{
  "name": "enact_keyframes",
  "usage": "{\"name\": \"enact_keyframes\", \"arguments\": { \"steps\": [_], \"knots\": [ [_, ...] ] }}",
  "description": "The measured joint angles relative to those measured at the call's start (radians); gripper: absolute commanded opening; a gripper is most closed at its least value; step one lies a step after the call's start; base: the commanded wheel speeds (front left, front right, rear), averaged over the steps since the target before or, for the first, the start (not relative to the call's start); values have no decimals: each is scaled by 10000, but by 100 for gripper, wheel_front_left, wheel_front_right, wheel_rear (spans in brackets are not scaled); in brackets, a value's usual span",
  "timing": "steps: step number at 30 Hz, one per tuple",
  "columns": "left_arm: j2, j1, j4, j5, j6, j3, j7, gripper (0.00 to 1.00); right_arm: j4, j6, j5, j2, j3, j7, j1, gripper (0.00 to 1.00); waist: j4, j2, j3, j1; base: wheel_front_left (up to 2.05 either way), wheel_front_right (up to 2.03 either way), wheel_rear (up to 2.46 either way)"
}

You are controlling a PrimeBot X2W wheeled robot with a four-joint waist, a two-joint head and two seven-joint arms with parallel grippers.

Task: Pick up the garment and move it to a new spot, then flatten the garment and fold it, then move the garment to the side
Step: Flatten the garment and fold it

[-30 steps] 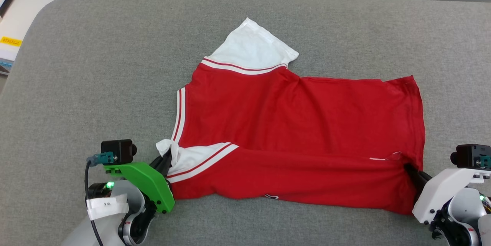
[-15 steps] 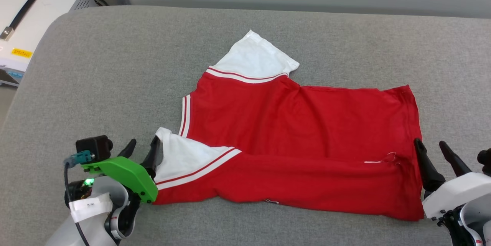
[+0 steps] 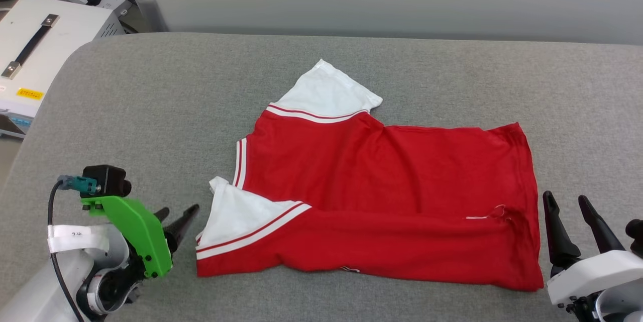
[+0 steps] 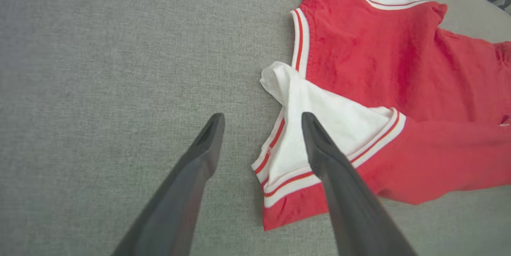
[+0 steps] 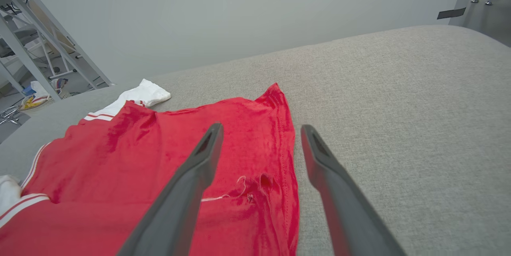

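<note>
One garment [image 3: 382, 196] lies on one grey surface [image 3: 150, 111], and it shows two white sleeves: the far sleeve [image 3: 326, 93] and the near sleeve [image 3: 236, 216]. There are two grippers, the left gripper [image 3: 180, 210] and the right gripper [image 3: 566, 197], each with two dark fingers, four in all. Off the surface's corner stands one white box [image 3: 70, 30] with one black handle [image 3: 30, 44].
</note>
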Motion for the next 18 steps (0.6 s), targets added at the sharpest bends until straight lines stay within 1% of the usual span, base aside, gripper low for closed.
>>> {"name": "enact_keyframes", "arguments": {
  "steps": [1,3,6,10,14,18],
  "knots": [
    [230,195,-410,-456,174,-21,719,100,-13,0,0,44,-6,25,14,100,-36,0,3,0,0,0,0],
    [397,415,-763,-794,424,-29,1294,100,-35,0,0,100,-8,38,18,100,-74,0,27,0,0,0,0],
    [481,659,-1108,-1139,686,-113,1894,100,-104,0,-2,203,-8,88,21,100,-116,0,111,0,0,0,0],
    [454,715,-1108,-1139,861,-293,2173,100,-178,0,-13,255,0,186,20,100,-173,0,294,0,0,0,0],
    [178,688,-757,-1133,853,-470,2211,100,-240,0,-13,242,-12,291,12,100,-236,0,504,0,0,0,0],
    [-40,424,-198,-884,780,-673,2150,100,-303,0,-8,232,-46,374,-25,100,-308,0,709,0,0,0,0]
  ]
}}
